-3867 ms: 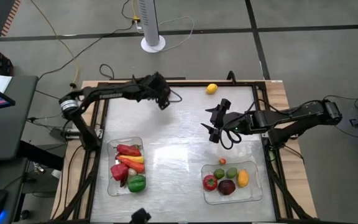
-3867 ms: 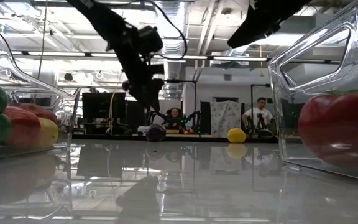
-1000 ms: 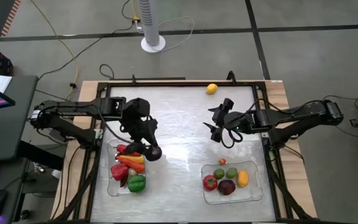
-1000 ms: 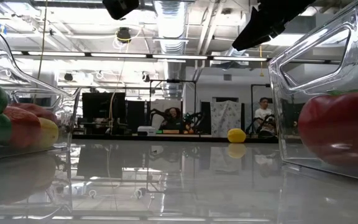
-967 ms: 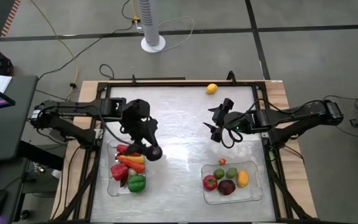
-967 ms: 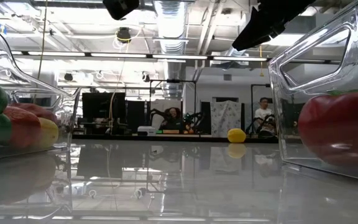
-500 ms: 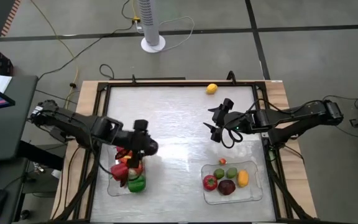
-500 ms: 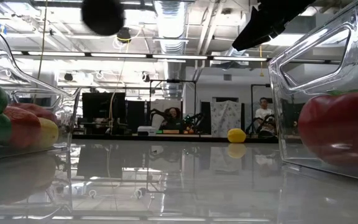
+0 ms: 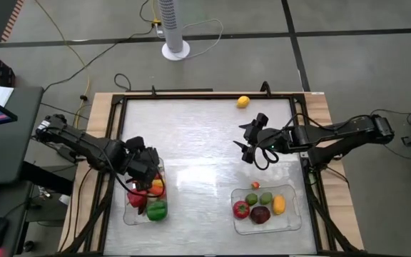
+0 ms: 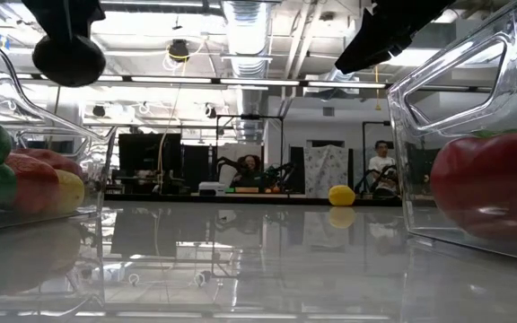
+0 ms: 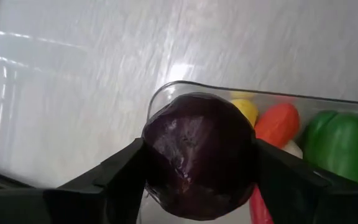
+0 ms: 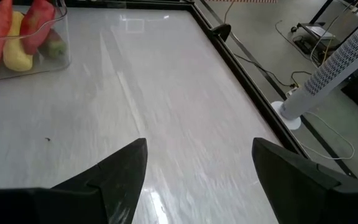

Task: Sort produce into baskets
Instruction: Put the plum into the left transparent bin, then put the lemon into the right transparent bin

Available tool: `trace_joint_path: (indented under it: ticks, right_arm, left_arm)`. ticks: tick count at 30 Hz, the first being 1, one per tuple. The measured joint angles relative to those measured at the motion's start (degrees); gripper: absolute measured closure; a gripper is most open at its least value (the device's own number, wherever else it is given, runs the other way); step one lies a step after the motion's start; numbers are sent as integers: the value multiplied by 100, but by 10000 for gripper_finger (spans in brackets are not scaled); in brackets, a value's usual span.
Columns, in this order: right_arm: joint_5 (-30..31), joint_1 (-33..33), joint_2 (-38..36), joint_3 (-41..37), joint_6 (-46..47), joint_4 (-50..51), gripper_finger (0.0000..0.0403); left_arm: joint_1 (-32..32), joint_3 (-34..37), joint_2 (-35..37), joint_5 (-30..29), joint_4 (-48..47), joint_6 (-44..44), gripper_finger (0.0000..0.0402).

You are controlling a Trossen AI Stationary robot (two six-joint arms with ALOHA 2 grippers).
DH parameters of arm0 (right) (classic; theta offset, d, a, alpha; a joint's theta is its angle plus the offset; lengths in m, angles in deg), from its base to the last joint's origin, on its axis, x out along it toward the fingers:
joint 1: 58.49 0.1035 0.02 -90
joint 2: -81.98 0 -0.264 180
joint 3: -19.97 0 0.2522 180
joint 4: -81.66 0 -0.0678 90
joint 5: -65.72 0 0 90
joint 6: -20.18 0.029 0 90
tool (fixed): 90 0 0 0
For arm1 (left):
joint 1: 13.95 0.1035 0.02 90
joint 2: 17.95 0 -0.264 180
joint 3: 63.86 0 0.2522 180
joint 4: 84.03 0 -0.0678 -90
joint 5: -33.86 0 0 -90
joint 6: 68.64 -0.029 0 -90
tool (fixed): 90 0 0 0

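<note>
The left end effector (image 11: 197,163) is clamping a purple piece (image 11: 199,155) above the left basket (image 9: 129,216); the right end effector (image 12: 194,171) is hovering, fingers spread.

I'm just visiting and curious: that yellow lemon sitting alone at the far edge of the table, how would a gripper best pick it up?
The lemon lies free on the bare table, with the frame rail close behind it. Probably best to come straight down from above and close the fingers across its narrower middle, not its ends. The open right gripper is nearer; the left gripper holds a purple piece.
</note>
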Motion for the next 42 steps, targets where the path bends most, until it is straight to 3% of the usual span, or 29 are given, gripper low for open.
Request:
trace_joint_path:
  ticks: [8,14,21,24,28,31,35,38,42]
  right_arm:
    - [-2,0,0,0,15,137,85]
    - [-2,0,0,0,22,122,85]
    - [-2,-25,87,0,105,8,85]
    - [-2,-71,263,0,94,-27,85]
    - [-30,-232,602,0,-39,-60,85]
    - [-224,-416,910,0,-192,-140,85]
    - [-344,-777,1244,0,-336,-411,85]
    - [-725,-1131,1416,0,-395,-614,85]
    - [-1022,-1621,1731,0,-482,-1054,85]
  left_arm:
    - [97,346,-1,54,224,87,79]
    - [306,393,-1,-282,248,-115,62]
    - [542,395,-1,-2653,1276,-1113,62]
    - [708,508,-1,-3165,2012,-1823,62]
    - [965,1130,42,-3380,3588,-3069,64]
    - [1312,1980,178,-3019,5351,-4095,72]
    - [2071,2956,462,-1912,7458,-4918,83]
    - [2795,3323,699,-1027,8463,-5000,91]
    - [3657,3414,797,23,9139,-4564,98]
